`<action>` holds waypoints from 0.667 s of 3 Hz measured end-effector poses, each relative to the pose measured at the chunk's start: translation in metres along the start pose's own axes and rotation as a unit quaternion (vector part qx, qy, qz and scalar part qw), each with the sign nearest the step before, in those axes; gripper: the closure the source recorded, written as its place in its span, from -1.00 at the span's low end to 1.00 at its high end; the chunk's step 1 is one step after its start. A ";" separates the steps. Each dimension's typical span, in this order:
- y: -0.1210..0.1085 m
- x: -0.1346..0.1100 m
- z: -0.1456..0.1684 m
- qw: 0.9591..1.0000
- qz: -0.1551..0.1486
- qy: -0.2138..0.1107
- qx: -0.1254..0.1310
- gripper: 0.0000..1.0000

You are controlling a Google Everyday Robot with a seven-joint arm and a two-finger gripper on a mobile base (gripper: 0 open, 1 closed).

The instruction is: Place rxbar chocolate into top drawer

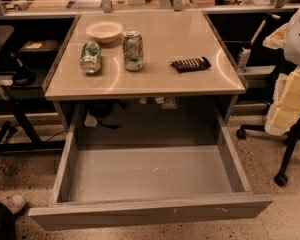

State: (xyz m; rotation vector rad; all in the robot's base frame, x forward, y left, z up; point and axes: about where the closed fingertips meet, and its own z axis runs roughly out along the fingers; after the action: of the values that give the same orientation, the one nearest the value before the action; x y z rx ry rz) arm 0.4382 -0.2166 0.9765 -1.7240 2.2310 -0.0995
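On the bench, the bowl sits at the back left. Just in front of it, a little to the left, one can lies on its side. A second can stands upright just to the right of that one, near the bowl's front right. The rxbar chocolate lies flat to the right of the cans, apart from them, toward the bench's right edge. Below the bench and in front of it, the top drawer is pulled out toward me. A chair stands on the floor to the right. My gripper is in view at the right edge.
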 end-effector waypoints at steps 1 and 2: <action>0.000 0.000 0.000 1.000 0.000 0.000 0.000 -1.00; -0.015 -0.008 0.006 1.000 -0.004 0.012 0.007 -1.00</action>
State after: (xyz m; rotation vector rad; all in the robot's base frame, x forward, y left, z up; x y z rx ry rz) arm 0.4558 -0.2127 0.9764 -1.7338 2.2340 -0.1373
